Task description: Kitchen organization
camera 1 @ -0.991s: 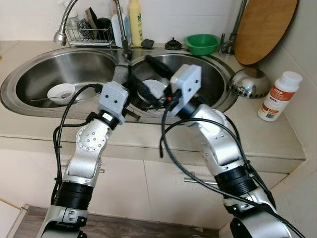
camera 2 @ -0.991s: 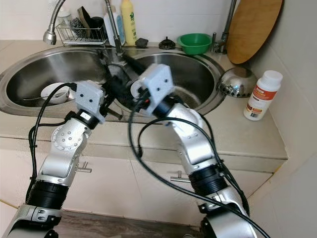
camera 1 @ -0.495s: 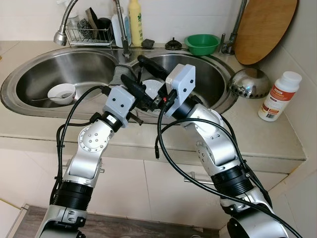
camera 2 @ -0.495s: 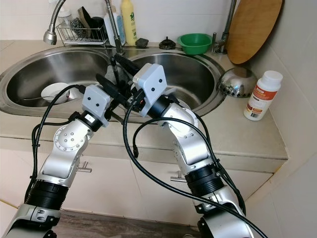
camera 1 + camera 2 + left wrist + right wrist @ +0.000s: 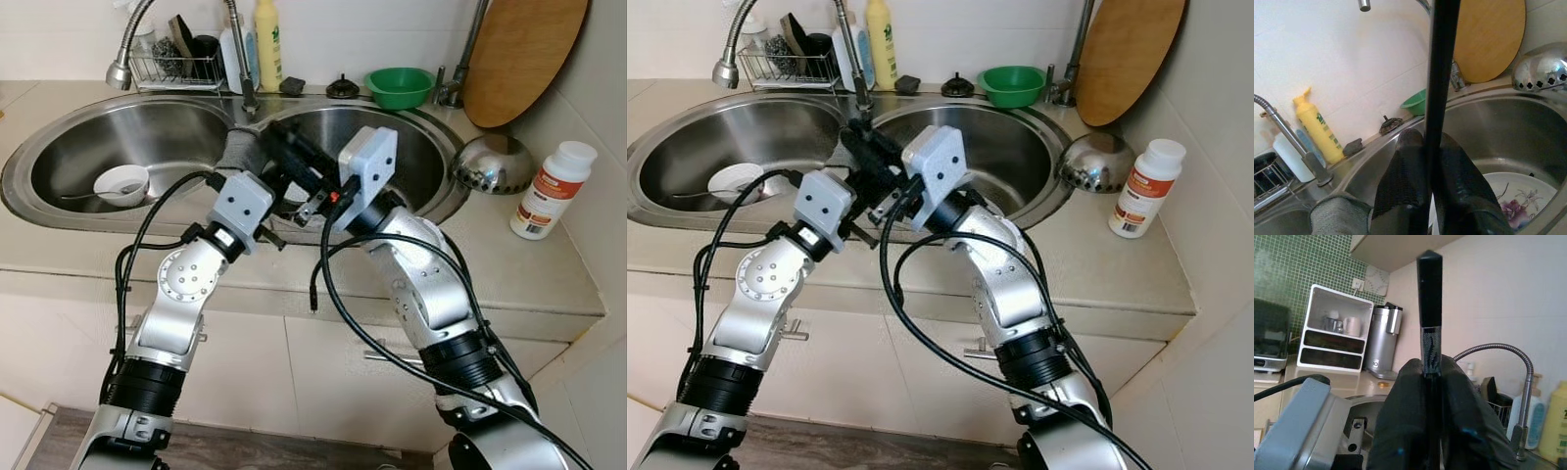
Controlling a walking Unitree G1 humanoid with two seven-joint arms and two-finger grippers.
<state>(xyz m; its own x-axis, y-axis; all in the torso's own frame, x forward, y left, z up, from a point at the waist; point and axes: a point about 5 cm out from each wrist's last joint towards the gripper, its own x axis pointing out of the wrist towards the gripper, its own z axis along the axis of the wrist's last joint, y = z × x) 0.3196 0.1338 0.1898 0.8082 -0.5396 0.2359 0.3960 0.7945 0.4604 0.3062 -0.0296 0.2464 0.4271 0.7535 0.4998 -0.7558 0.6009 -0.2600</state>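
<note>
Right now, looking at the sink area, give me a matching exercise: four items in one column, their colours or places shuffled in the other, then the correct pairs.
Items:
1. bowl
2. soap bottle
3. pill bottle
4. cutting board

Descriptions:
A. yellow, behind the sink
B. wooden, leaning on the wall
C. green, on the sink's back rim
D. white with orange label, on the right counter

Pairs: 1-C, 2-A, 3-D, 4-B

Head stereo pair: high, angled fwd/down over both arms onto double sink and surface; near-identical coverage, slight lateral offset. L wrist cam: close, low, along fingers toward faucet wall. R wrist cam: close, along fingers toward far kitchen shelf unit. Yellow bottle common to head and L wrist views.
</note>
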